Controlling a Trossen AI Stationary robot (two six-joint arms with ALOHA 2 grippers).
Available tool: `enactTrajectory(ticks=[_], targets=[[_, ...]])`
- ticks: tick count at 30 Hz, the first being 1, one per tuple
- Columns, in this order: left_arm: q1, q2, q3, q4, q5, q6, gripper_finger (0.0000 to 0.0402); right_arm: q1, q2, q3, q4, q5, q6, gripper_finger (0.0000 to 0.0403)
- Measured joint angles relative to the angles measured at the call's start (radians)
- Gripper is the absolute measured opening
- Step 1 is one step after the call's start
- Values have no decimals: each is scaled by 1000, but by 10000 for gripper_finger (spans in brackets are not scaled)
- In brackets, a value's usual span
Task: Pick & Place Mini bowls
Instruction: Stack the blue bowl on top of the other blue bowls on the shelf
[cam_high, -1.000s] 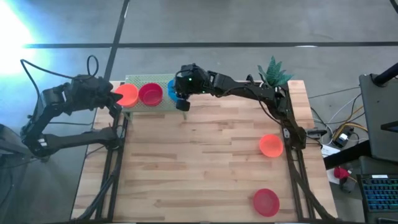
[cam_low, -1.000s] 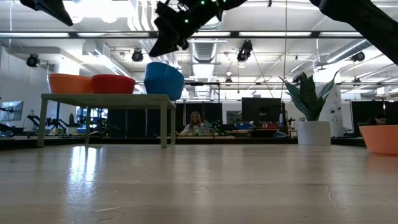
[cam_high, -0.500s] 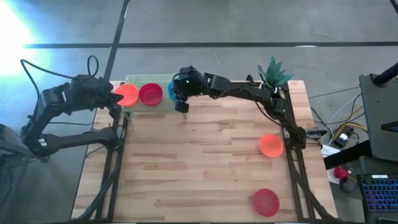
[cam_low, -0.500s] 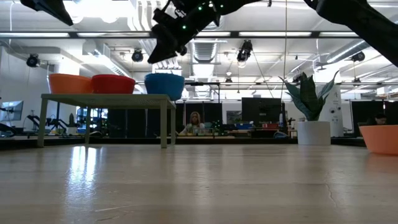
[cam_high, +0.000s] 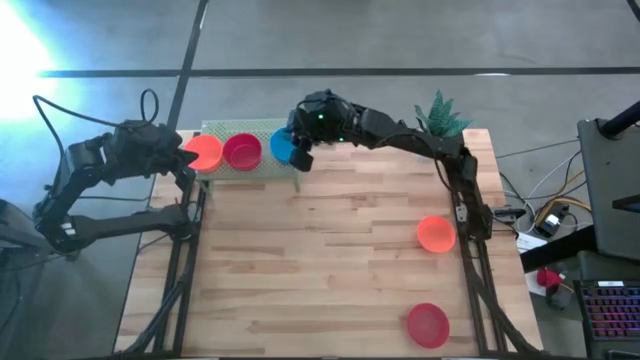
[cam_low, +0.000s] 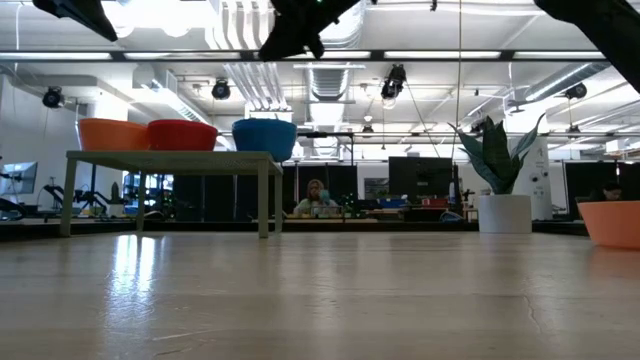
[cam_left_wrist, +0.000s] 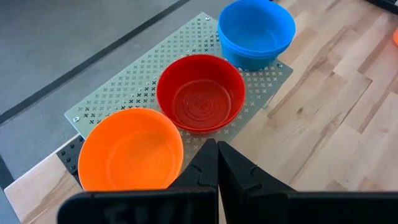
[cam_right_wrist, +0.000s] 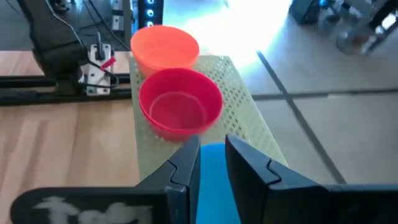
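Four mini bowls stand in a row on a small perforated stand (cam_low: 170, 156) at the table's far left: orange (cam_low: 113, 133), red (cam_low: 182, 134) and two nested blue (cam_low: 265, 138) ones, all upright. My right gripper (cam_low: 275, 45) hangs well above the blue bowls (cam_right_wrist: 211, 180), its fingers a little apart with nothing between them. Off the stand's left end, above the orange bowl (cam_high: 205, 152), my left gripper (cam_high: 185, 160) is shut and holds nothing. An orange bowl (cam_high: 435, 234) and a red bowl (cam_high: 428, 325) sit on the table at the right.
A potted plant (cam_high: 440, 115) in a white pot (cam_low: 503, 212) stands at the far right corner. The wooden tabletop (cam_high: 320, 260) stretches bare between the stand and the two bowls at the right.
The upper blue bowl, tipped up at the stand's right end a second ago, now sits level on the stand. My right gripper has let go of it and risen clear, drifting slightly toward the table's right edge.
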Motion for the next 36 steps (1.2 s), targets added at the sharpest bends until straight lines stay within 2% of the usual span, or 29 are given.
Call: enactTrajectory(ticks=[10, 20, 26, 36], targets=[[0, 0, 0, -8, 2, 0, 0, -12, -49, 0, -208, 177, 81, 37], [0, 0, 0, -7, 2, 0, 0, -28, -46, -10, -265, 175, 91, 17], [0, 0, 0, -7, 2, 0, 0, -73, -46, -69, -317, 173, 164, 17], [0, 0, 0, -6, 2, 0, 0, -134, -45, -212, -272, -46, 192, 17]])
